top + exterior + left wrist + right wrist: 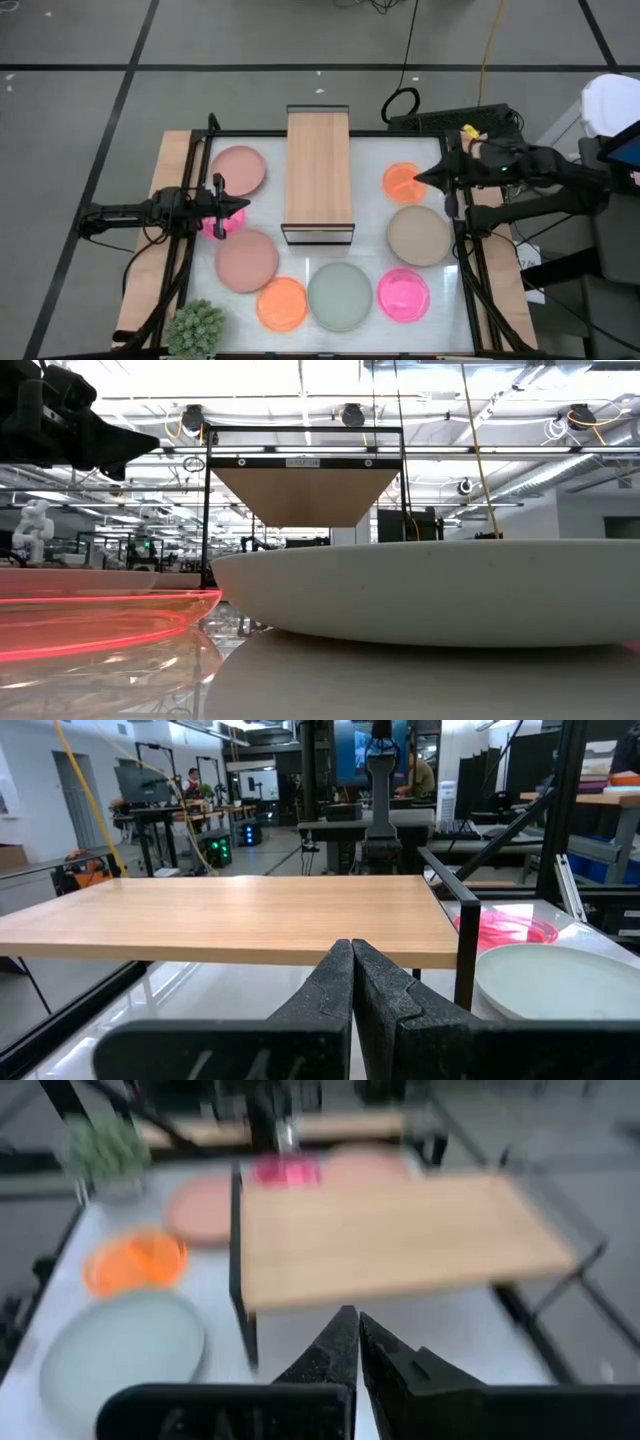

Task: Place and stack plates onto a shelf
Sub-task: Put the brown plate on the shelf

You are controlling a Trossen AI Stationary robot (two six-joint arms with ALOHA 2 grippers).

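The shelf (319,175) is seen in the high view at the middle of the white surface (370,230), its long side running from the far edge toward the near one, and no plate lies on it. On its left, two dusty pink plates (237,170) and one hot pink plate (217,222) are found. On its right lie an orange plate (404,182) and a beige plate (418,235). Along the near edge an orange plate (281,303), a pale green plate (340,295) and a hot pink plate (403,295) are placed in a row, with a green plant ball (196,326) at the near left corner. The left gripper (240,204) is held over the left side and the right gripper (420,177) over the far orange plate. Free white surface is left between the shelf and the plates on both sides.

In the low view, the pale green plate (430,595) fills the front, and the shelf (305,495) is seen behind it against a large hall with ceiling lights.

In the left wrist view, the jaws of the left gripper (352,982) are closed on nothing, facing the shelf board (230,920); desks and a person are seen beyond.

In the right wrist view, the jaws of the right gripper (357,1350) are closed and empty too, facing the shelf (390,1235).
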